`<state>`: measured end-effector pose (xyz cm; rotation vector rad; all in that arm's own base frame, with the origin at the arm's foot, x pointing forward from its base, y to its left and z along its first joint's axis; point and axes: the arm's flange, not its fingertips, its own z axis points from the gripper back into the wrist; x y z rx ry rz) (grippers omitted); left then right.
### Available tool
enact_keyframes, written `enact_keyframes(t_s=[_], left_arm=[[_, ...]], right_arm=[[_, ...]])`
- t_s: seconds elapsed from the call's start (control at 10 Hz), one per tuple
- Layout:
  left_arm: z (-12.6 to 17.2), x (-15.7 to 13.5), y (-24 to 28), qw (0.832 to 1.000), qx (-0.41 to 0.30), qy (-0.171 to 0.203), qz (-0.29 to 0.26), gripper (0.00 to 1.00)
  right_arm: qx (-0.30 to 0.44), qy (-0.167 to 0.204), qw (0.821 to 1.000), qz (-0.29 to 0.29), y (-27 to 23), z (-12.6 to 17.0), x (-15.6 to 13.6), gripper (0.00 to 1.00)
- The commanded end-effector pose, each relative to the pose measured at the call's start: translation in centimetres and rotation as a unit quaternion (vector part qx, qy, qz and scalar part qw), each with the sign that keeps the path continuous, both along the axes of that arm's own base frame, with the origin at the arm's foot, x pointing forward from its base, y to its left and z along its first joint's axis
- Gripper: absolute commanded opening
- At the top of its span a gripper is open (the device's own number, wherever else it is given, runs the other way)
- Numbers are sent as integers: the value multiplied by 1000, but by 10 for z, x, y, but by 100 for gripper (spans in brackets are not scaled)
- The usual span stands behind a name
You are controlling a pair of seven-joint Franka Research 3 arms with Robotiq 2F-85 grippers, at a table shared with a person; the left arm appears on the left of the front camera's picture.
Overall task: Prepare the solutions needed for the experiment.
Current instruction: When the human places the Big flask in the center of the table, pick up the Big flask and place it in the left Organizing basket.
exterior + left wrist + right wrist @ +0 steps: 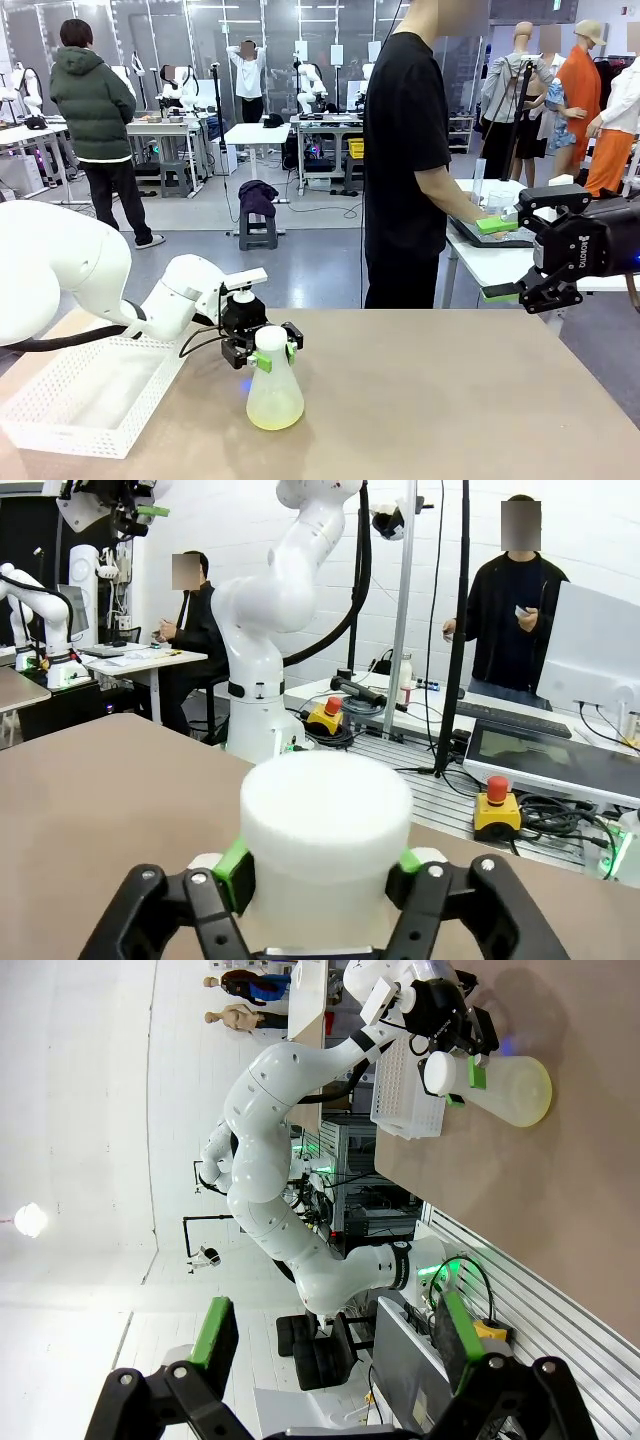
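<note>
Front view: left gripper clamps the flask neck; solutions fill its base. Right gripper fingers stand wide, empty.

We see the pale yellow-green, see-through solutions pooled shallow in the bottom of an upright frosted conical flask on our table.

White cap between clamped jaws

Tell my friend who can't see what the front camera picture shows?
The left end effector is shut on the neck of a conical flask of pale yellow-green solution on a brown table, beside a white basket.
</note>
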<state>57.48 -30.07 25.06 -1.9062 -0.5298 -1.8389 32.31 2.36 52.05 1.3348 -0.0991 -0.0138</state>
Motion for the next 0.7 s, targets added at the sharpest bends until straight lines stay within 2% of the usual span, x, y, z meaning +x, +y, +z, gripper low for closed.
enact_keyframes(t_s=[0.0,0.1,0.2,0.3,0.6], left_arm=[[8,-10,7,1000,-5,7,7,3],[10,-12,8,1000,-5,8,8,14],[14,-14,8,1000,-7,3,11,0],[19,-15,7,1000,-3,3,19,0],[46,-24,7,1000,6,-7,-3,0]], right_arm=[[3,-4,1000,2,1,0,0,100],[3,-4,1000,2,1,0,0,100],[3,-4,1000,2,1,0,0,100],[3,-4,1000,2,1,0,0,100],[3,-4,1000,2,1,0,0,100]])
